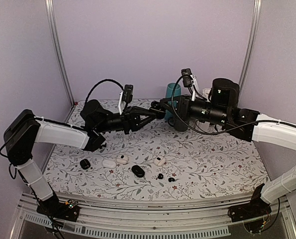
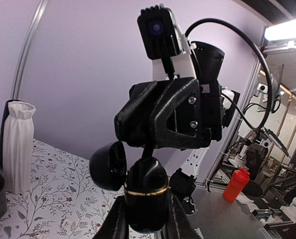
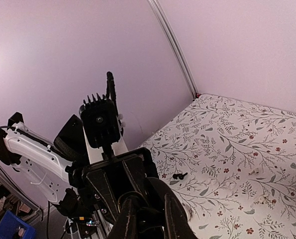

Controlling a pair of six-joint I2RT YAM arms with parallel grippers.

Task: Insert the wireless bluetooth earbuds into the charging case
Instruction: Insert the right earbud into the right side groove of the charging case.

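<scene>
Your left gripper (image 2: 148,219) clamped a glossy black, gold-banded charging case (image 2: 147,185), its domed lid (image 2: 108,164) open. Your left arm (image 1: 58,133) and right arm (image 1: 277,132) stretched level, tips meeting mid-air. What your right gripper (image 3: 147,219) held, I couldn't tell. Two tiny glossy earbuds (image 1: 160,176) lay at 6 o'clock on the floral table (image 1: 212,164).

The left arm (image 1: 58,133) and right arm (image 1: 279,133) had white shells between black joints. Black cables (image 1: 100,83) looped off both wrists. Silver screws (image 2: 191,100) studded the black housing of the right gripper (image 2: 148,148).
</scene>
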